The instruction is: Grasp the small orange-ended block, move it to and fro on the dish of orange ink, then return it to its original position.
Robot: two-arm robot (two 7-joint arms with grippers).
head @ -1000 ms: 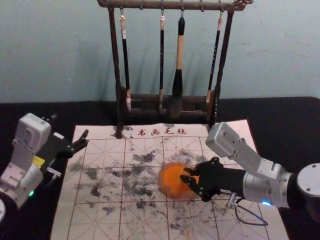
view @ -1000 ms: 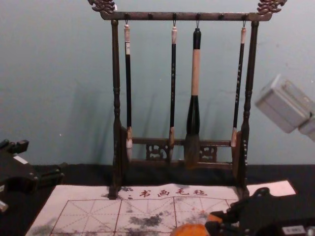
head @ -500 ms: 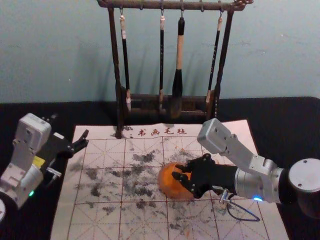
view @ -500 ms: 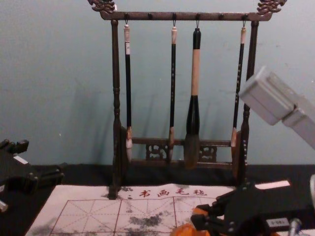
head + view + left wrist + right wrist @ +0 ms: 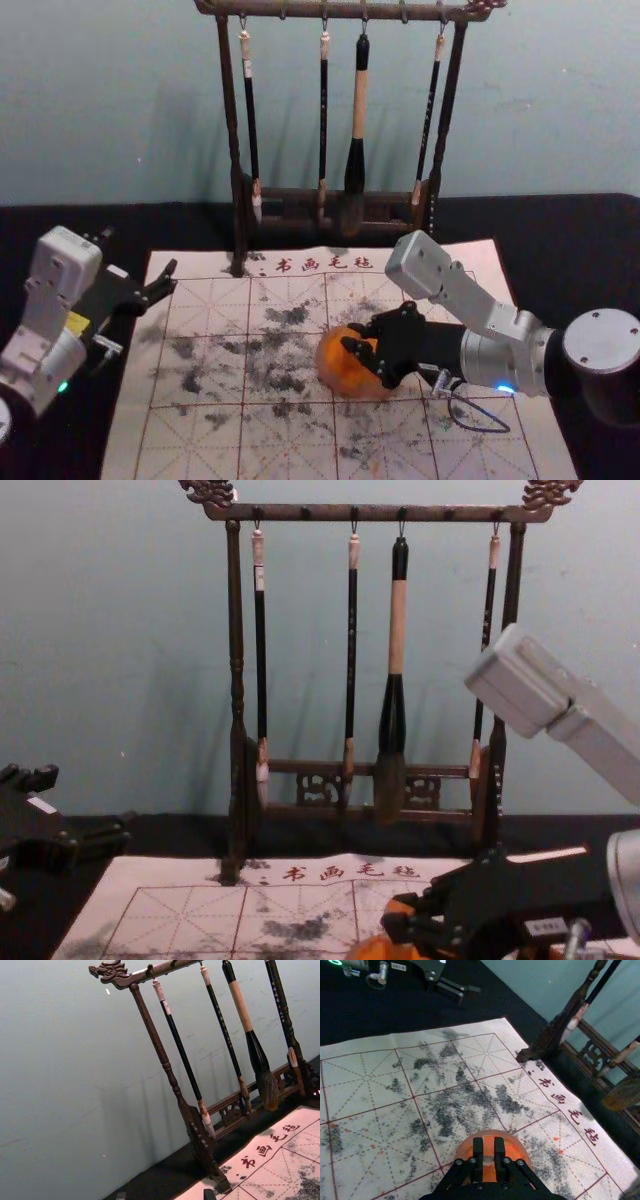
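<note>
My right gripper (image 5: 354, 338) reaches in from the right, its tips over the dish of orange ink (image 5: 342, 372). In the right wrist view the gripper (image 5: 488, 1151) is shut on the small block (image 5: 488, 1145), held between both fingers above the round dish (image 5: 521, 1151). From the chest, the block's orange end (image 5: 398, 911) pokes out at the fingertips, over the dish (image 5: 372, 949). Whether it touches the ink I cannot tell. Parked at the left, my left gripper (image 5: 140, 256) stands open; its tips appear at the lower edge of its wrist view.
Behind the dish stands a dark wooden rack (image 5: 240, 150) with hanging brushes (image 5: 357, 120). An ink-stained calligraphy mat (image 5: 200, 440) with a red grid lies beneath the dish, on a black tabletop (image 5: 580, 240).
My right gripper has travelled leftward across the dish, carrying the block with it. The dish and my left arm have stayed where they were.
</note>
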